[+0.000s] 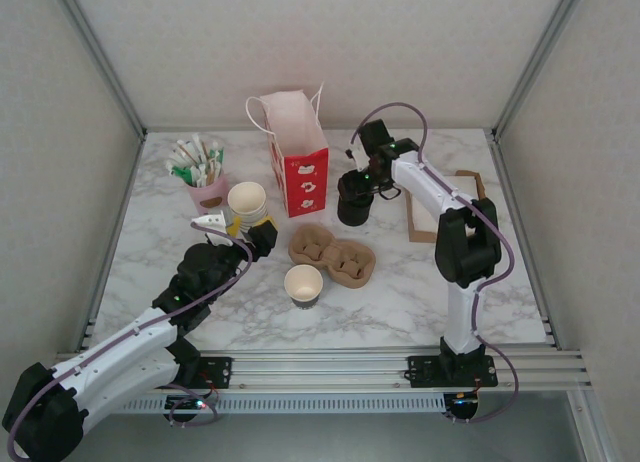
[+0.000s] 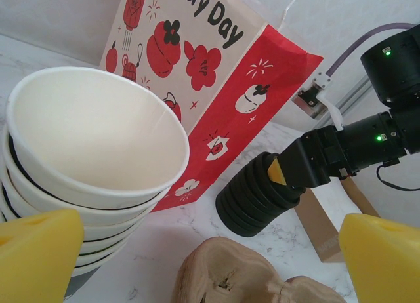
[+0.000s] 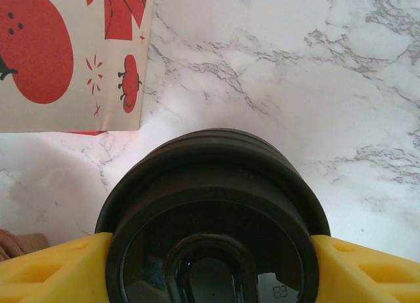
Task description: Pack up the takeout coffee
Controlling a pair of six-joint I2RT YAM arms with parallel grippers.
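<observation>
Left fingers [image 2: 39, 250] spread wide, empty, near the stack of paper cups [image 2: 92, 139]; right fingers [image 3: 46, 273] clasp the black lid stack [image 3: 210, 185].

In the right wrist view the stack of black lids [image 3: 210, 178] is cut off by the bottom edge and the right fingers [image 3: 46, 270] run out at both lower corners, so we cannot tell whether they press on it. From the left wrist we see the stack of cups [image 2: 92, 132] running off the left edge and behind the left fingers [image 2: 33, 257]. From above, the packets [image 1: 195, 160] in the pink cup [image 1: 209, 193] are too small to read.
</observation>
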